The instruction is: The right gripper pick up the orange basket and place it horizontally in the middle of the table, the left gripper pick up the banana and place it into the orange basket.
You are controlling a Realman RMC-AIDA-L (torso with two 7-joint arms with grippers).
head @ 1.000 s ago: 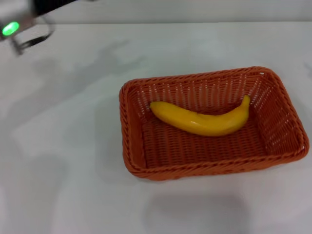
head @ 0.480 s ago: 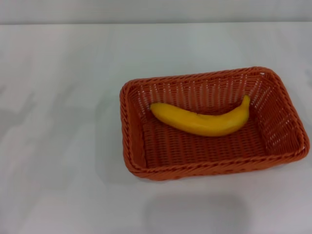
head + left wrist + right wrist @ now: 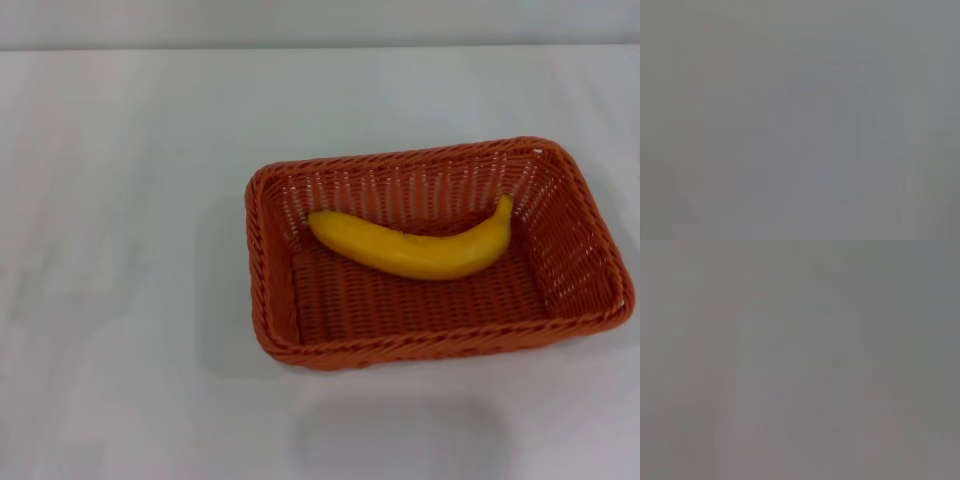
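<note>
1. The orange basket [image 3: 437,340] sat on the table [image 3: 130,300], its long sides running across the head view, a little to the right of that view's middle and nearer the front edge than the back.
2. Its braided rim was unbroken all the way round, and the openwork walls sloped outward from a flat woven floor (the far wall showed pale light through its gaps).
3. The basket stood level on its base, not tipped, with its right end close to the right edge of the head view.
4. The banana [image 3: 410,250] lay inside the basket, resting on the woven floor toward the far wall.
5. It lay lengthwise along the basket's long axis, with its curve bowing toward the near side and both ends lifting toward the far wall.
6. Its thicker, blunt end pointed to the left, stopping short of the left wall; its narrow tip rose at the right, near the far right corner.
7. The left gripper was nowhere in the head view, and the left wrist view gave only a flat grey field, so whether its fingers were spread or pressed together could not be told.
8. The right gripper was likewise outside the head view; the right wrist view was the same featureless grey, and its finger state could not be told either.
9. A faint soft shadow lay on the tabletop just in front of the basket.
</note>
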